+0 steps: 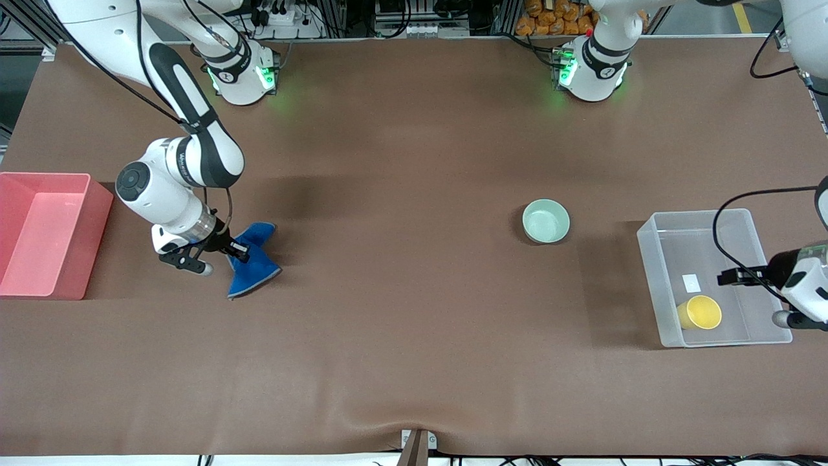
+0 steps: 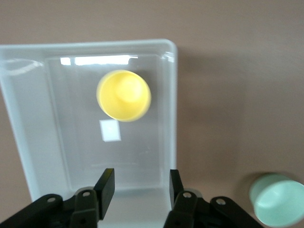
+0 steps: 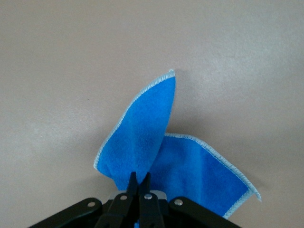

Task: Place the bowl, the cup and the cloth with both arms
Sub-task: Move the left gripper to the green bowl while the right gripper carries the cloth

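The bright blue cloth (image 1: 255,262) hangs from my right gripper (image 1: 240,249), which is shut on a fold of it; its free corners still touch the brown table beside the red bin. In the right wrist view the cloth (image 3: 156,142) spreads out past the shut right gripper (image 3: 141,176). The yellow cup (image 1: 700,312) lies inside the clear bin (image 1: 653,272) at the left arm's end. My left gripper (image 2: 141,178) is open and empty over that bin, above the cup (image 2: 124,95). The mint-green bowl (image 1: 546,221) stands on the table between the bins and also shows in the left wrist view (image 2: 278,199).
A red bin (image 1: 26,259) stands empty at the right arm's end of the table, beside the cloth. A small white label (image 1: 691,282) lies in the clear bin.
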Controlling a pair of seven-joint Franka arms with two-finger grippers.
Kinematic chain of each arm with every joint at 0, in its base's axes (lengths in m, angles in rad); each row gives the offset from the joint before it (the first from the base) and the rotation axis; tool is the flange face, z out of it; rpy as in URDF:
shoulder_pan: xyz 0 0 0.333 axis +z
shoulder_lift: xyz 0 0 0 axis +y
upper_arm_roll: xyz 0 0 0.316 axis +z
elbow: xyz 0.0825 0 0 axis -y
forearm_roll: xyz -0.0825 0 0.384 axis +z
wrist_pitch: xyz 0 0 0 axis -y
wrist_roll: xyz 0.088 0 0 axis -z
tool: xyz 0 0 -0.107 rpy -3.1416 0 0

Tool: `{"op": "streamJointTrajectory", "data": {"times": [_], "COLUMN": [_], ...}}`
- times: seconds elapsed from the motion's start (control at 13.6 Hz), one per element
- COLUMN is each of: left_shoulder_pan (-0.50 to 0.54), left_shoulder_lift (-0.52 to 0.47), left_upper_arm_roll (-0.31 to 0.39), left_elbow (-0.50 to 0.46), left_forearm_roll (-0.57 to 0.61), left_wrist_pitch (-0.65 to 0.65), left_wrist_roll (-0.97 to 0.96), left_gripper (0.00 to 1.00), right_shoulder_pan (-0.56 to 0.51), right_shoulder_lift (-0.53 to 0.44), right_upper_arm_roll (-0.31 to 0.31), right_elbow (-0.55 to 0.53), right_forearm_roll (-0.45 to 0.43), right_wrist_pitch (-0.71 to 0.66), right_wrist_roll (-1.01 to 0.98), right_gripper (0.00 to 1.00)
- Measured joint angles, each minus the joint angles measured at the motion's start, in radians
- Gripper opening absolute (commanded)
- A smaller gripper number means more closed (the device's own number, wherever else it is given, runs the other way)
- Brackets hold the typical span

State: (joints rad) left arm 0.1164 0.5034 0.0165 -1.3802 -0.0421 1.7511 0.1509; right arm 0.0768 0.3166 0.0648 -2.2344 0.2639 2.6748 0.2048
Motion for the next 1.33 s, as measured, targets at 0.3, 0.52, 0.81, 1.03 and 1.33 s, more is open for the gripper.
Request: {"op": "streamJointTrajectory", "data": {"times": [0.3,0.52,0.81,1.03,1.33], "left_shoulder_pan": [-0.018,-0.02,-0.021,-0.021,-0.021], "left_shoulder_lift": [-0.161,-0.274,-0.32,-0.321,-0.321], "left_upper_arm_roll": [-0.089,-0.166,-0.279,-0.304,-0.328], "left_elbow": [-0.209,-0.442,-0.662,-0.752,-0.857], "left_forearm_roll": [0.008,0.021,0.069,0.072,0.072], "left_wrist_pitch": [0.007,0.135,0.284,0.383,0.532], "left_wrist_roll": [-0.086,-0.17,-0.301,-0.315,-0.367], "left_gripper": [0.56,0.56,0.58,0.62,0.62], "right_shoulder_pan": [-0.005,-0.069,-0.2,-0.265,-0.295], "right_shoulder_lift": [-0.034,-0.041,-0.026,0.0,0.003], "right_upper_arm_roll": [-0.01,-0.021,-0.025,-0.026,-0.026], "right_elbow": [0.153,0.263,0.348,0.376,0.527], "right_forearm_roll": [-0.008,-0.018,-0.022,-0.028,-0.094], "right_wrist_pitch": [-0.314,-0.515,-0.672,-0.683,-0.8], "right_wrist_roll": [-0.031,-0.134,-0.404,-0.564,-0.594], "right_gripper": [0.0,0.0,0.0,0.0,0.0]}}
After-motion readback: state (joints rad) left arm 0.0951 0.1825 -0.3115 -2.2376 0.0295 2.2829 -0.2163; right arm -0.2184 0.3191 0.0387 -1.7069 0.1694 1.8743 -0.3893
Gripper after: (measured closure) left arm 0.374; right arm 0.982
